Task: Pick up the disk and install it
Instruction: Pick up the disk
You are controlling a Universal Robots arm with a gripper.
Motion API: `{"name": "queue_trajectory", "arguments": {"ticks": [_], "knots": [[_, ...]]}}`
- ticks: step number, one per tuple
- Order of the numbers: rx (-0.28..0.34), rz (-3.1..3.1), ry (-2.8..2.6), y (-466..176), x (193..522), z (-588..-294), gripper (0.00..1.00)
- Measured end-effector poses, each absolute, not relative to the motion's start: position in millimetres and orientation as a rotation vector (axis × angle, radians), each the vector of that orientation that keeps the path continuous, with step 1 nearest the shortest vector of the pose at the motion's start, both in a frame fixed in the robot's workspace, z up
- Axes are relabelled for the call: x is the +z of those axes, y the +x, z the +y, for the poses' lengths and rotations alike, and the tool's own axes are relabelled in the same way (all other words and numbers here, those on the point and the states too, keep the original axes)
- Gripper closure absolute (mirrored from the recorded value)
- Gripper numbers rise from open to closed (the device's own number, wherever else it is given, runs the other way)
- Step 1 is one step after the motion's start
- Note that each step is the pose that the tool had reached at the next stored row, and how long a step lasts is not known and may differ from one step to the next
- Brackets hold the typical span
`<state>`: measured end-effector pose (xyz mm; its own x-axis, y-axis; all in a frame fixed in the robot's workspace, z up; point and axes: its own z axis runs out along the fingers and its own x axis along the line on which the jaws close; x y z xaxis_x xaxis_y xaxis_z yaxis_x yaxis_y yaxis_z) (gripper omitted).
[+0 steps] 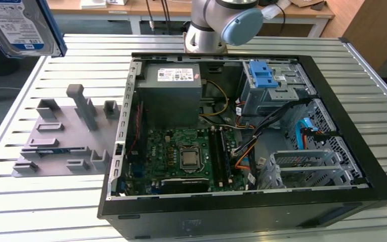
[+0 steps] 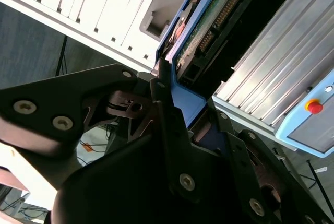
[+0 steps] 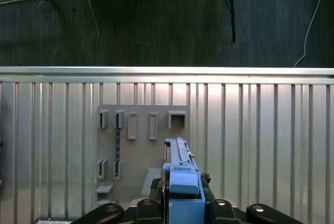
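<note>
End effector: you have the end effector (image 2: 189, 98) clenched on the disk (image 2: 209, 31). In the second wrist view its black fingers (image 2: 166, 119) press against the disk's blue side rail, with no gap between them.

Disk position: the disk is held in the air, clear of the bench (image 1: 39, 201). In the exterior view it sits at the top corner on the exterior view's left, close to the camera, with its label facing out. It is well apart from the open computer case (image 1: 247, 214).

Counts: you can see one arm (image 1: 210, 25), one disk, one computer case and one grey holder plate (image 1: 62, 138). The plate lies on the bench just beside the case, on the exterior view's left. Inside the case there is one grey power supply box (image 1: 169, 83), one blue latch (image 1: 263, 75) and one green motherboard (image 1: 183, 154).

Second wrist view: this one gives you the disk's green circuit board and connector row. It also shows a red button (image 2: 314, 106) on a pale blue housing.

First wrist view: here the disk is edge-on, blue rail uppermost, above the holder plate and the slatted bench. Dark floor lies beyond the bench edge.

Exterior view: here you get the case interior.
</note>
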<state>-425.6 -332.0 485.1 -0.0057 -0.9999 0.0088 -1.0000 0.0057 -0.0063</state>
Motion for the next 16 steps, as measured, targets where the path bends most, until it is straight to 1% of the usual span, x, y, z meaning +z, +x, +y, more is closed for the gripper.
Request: {"name": "queue_trajectory", "arguments": {"ticks": [16], "knots": [[0.016, -2.226, 2.214, -413.1, 485.1, -342.0, 0.64]]}}
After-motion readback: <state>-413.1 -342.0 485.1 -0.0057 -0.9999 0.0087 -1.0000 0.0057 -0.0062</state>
